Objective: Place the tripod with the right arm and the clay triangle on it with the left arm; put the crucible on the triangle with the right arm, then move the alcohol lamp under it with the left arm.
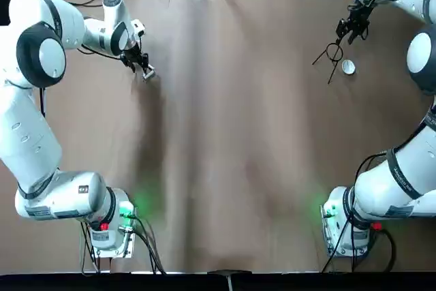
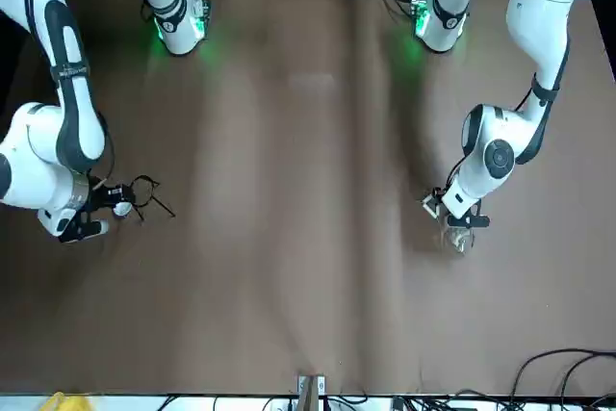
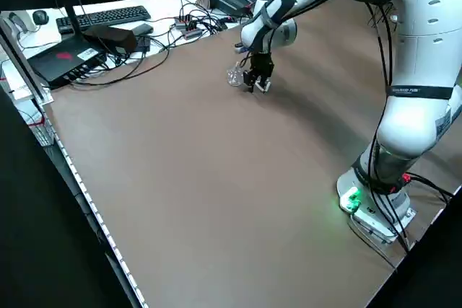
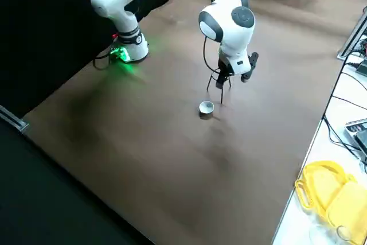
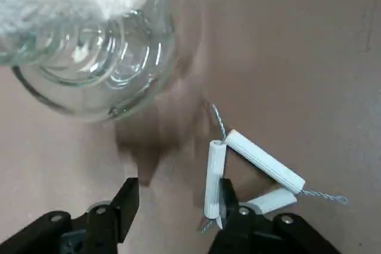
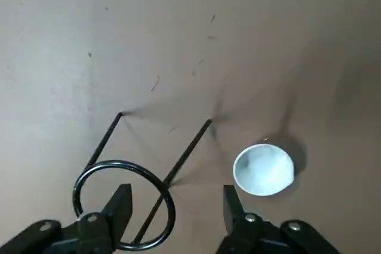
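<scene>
My right jaws (image 6: 172, 206) gape over the tripod (image 6: 128, 197), the crucible (image 6: 264, 169) beside; my left jaws (image 5: 175, 197) gape by the clay triangle (image 5: 253, 168), the alcohol lamp (image 5: 89, 46) near.

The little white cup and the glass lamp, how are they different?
The crucible is white and solid-looking; the alcohol lamp is clear glass. The crucible is an empty open cup; the alcohol lamp holds a white wick. The crucible sits near the tripod, the alcohol lamp by the clay triangle. Both are round.
</scene>
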